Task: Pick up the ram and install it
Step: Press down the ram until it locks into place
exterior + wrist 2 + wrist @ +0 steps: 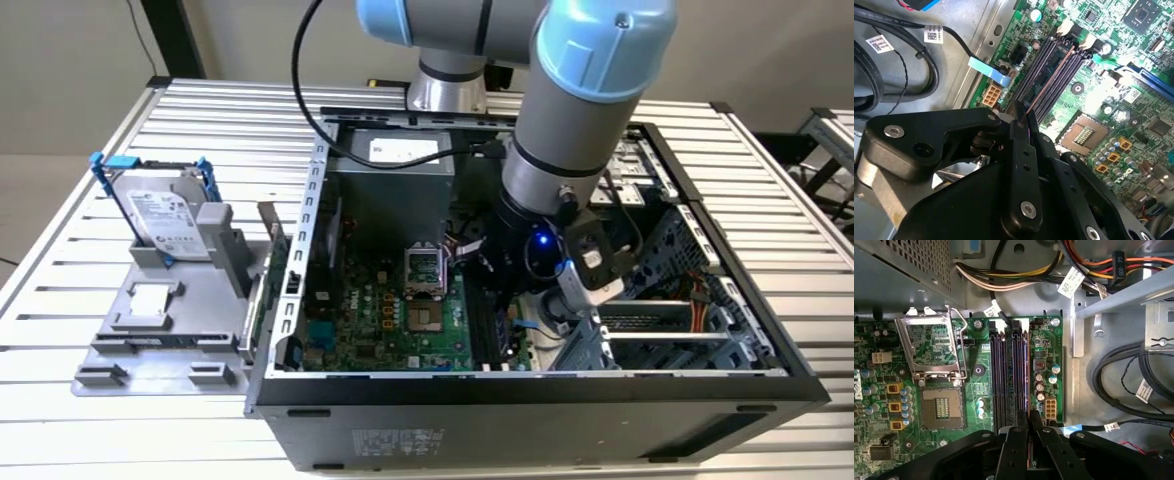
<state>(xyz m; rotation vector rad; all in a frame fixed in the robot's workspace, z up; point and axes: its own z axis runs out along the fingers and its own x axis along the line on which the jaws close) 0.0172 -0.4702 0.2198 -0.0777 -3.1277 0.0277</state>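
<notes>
Black against green: finds the black two-fingered gripper low inside the open dark metal computer case, right above the long black plastic memory slots on the green motherboard. Has the jaws pressed nearly together, pinching what looks like the thin, dark greenish circuit-board ram, seen edge-on in the second wrist view as a fine line running along the slots. Cannot tell from either wrist view whether its lower edge is already in a slot or just above one. Leaves several ways to fail, judging from this pose. Risks landing the thin edge on a slot wall instead of in the channel if the line of the stick sits slightly askew to the slots, which would load the motherboard rather than seat the part. Risks one end going down before the other if the ram is tilted in so narrow a pinch, or sliding up between the fingers under the push. Depends also on the pale latches at the far end of the slots standing open, which is unclear. Puts the pale blue flat cable tab just beside the slots, near enough for the finger linkage to snag.
</notes>
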